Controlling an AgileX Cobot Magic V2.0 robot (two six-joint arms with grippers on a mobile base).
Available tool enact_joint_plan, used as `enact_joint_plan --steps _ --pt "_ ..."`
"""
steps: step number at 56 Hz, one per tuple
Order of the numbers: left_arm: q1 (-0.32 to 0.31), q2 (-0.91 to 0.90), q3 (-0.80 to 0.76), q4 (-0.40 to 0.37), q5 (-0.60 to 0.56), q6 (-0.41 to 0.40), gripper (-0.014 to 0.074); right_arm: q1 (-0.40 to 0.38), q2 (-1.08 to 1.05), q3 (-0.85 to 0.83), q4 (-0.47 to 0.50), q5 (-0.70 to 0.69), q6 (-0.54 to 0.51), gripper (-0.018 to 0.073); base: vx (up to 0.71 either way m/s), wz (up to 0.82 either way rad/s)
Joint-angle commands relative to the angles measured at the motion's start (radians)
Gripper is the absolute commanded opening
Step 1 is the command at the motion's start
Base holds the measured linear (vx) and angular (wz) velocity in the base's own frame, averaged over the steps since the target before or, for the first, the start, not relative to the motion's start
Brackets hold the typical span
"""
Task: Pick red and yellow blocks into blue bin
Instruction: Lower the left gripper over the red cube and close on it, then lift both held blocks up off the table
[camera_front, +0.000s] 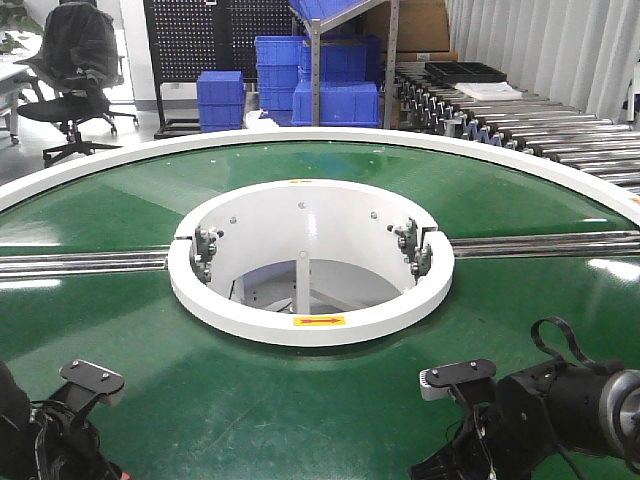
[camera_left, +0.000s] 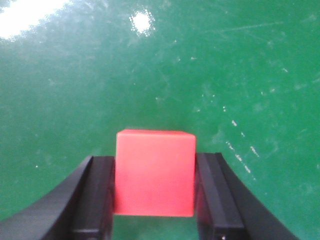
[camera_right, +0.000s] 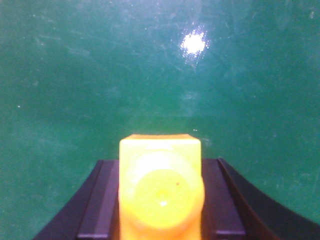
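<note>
Status: left hand (camera_left: 155, 192) is pinching red block (camera_left: 155, 170) at near left, right hand (camera_right: 160, 205) is pinching yellow block (camera_right: 160, 185) at near right, 1 round stud facing its wrist camera; green worktop (camera_left: 200, 65) is lying under both, contact unclear.

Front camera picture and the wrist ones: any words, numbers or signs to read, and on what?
On the front rim of the white metal ring, a small yellow sticker: a red arrow mark; any letters too small to read.
On the red plastic cube and the yellow studded plastic brick: no writing.
</note>
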Motion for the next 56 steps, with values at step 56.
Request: enact_joint_plan --steps 56 --pt "0.000 -1.077 0.238 -0.171 -0.198 -0.128 -0.0001 0.000 -1.100 0.273 -0.002 -0.160 -0.097 -0.0011 0.00 0.00"
